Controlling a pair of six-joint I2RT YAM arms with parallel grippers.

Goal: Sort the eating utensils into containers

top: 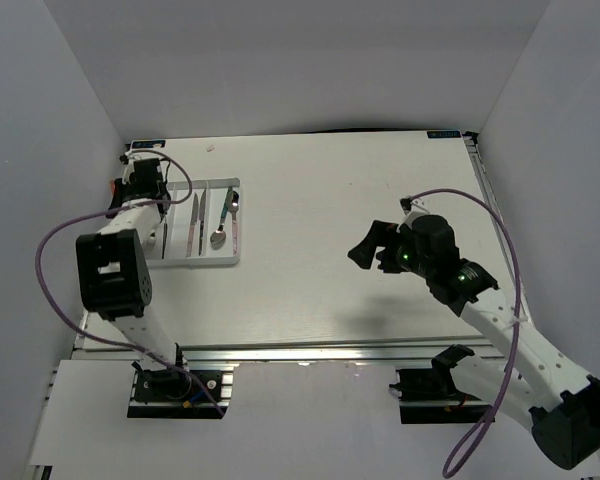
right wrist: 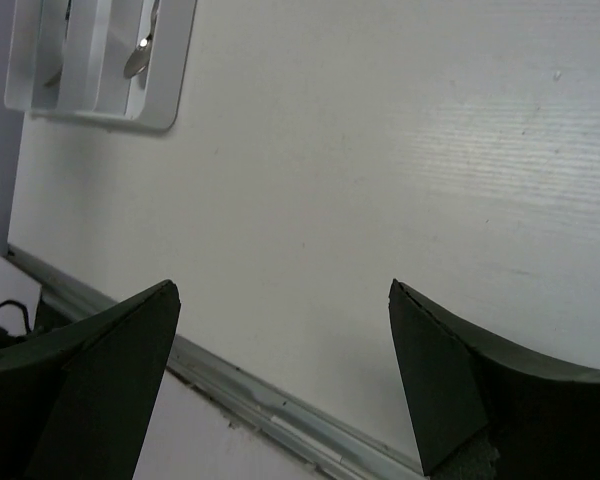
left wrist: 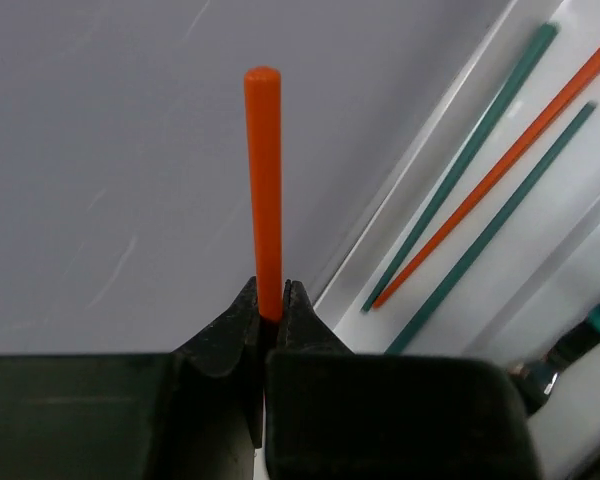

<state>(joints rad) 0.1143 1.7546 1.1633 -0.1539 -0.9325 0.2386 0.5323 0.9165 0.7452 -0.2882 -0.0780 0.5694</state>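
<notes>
My left gripper (left wrist: 270, 300) is shut on a red chopstick (left wrist: 263, 190), which points away from the jaws, to the left of the white tray (left wrist: 580, 200) and above the table. The tray's left slot holds two teal chopsticks (left wrist: 470, 150) and one red chopstick (left wrist: 500, 165). From above, the left gripper (top: 145, 185) hovers at the far left corner of the tray (top: 205, 263). Other slots hold a knife (top: 193, 222), a spoon (top: 219, 237) and a teal-handled utensil (top: 228, 203). My right gripper (top: 365, 248) is open and empty over bare table, far right of the tray.
Grey walls enclose the table on the left, back and right; the left wall is close beside the left gripper. In the right wrist view the open gripper (right wrist: 282, 290) faces the table's aluminium front rail (right wrist: 250, 390), with the tray (right wrist: 170, 110) at the upper left.
</notes>
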